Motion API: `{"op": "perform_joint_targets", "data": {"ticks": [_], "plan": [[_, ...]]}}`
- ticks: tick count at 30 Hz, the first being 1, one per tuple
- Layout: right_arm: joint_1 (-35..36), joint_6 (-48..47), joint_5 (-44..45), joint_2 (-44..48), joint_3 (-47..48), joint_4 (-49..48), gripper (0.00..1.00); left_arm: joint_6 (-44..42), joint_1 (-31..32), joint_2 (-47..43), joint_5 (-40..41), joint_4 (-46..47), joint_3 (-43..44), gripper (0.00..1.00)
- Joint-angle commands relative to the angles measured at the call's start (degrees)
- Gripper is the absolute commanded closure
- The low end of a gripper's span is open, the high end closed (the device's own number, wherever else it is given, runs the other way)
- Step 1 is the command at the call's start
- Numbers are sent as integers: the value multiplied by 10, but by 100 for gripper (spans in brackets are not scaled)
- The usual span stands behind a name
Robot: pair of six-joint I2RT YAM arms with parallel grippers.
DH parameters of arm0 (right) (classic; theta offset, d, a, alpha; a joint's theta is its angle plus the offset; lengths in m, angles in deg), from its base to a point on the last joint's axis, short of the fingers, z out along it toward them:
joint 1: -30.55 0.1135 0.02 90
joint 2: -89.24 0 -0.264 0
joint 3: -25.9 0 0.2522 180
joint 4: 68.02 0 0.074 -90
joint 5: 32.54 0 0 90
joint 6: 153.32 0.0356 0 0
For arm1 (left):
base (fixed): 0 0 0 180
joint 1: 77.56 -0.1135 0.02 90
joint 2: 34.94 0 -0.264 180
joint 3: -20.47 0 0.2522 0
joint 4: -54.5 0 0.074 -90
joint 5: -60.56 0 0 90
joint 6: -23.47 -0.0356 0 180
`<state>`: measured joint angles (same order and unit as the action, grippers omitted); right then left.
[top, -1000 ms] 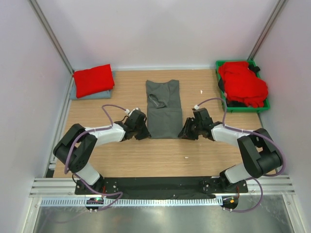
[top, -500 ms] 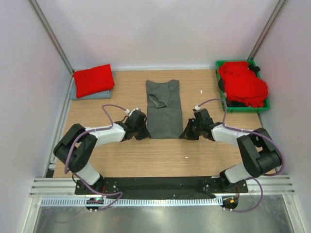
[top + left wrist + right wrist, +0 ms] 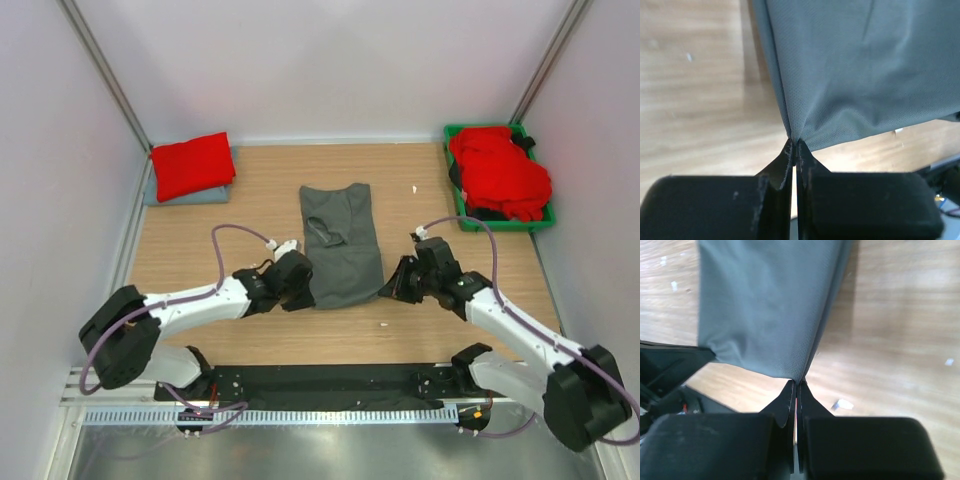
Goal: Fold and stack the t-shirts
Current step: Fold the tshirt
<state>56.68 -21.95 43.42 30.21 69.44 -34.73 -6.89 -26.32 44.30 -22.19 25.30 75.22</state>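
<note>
A dark charcoal grey t-shirt (image 3: pixel 340 240), folded into a long strip, lies in the middle of the table. My left gripper (image 3: pixel 304 292) is shut on its near left corner (image 3: pixel 795 136) and my right gripper (image 3: pixel 390 288) is shut on its near right corner (image 3: pixel 800 376). Both corners are lifted off the wood. A folded red t-shirt (image 3: pixel 192 165) rests on a pale blue-grey t-shirt (image 3: pixel 160 193) at the back left. Several crumpled red t-shirts (image 3: pixel 500 172) fill the green bin (image 3: pixel 505 225) at the back right.
Small white scraps lie on the wooden table at the back right (image 3: pixel 414 188) and near the front (image 3: pixel 383 324). Grey walls and metal rails close in the sides. A black base plate (image 3: pixel 330 380) runs along the near edge.
Both grippers have moved toward the near edge and lifted, pulling the grey shirt's near end with them. The shirt has slid nearer and its near corners are now lifted off the wood.
</note>
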Motion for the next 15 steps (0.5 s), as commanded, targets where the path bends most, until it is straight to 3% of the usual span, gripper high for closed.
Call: {"op": "perform_joint_targets", "data": {"ticks": [1,7,15], "plan": [[29,38,19,70,-5,78,99,37,39,-49,49,-63,-5,100],[85,83,52,141,-16,127,99,75,89,-102,72,-115,-7,100],[126,119,96,182,0,168,99,86,104,-150,82,-150,-17,100]]}}
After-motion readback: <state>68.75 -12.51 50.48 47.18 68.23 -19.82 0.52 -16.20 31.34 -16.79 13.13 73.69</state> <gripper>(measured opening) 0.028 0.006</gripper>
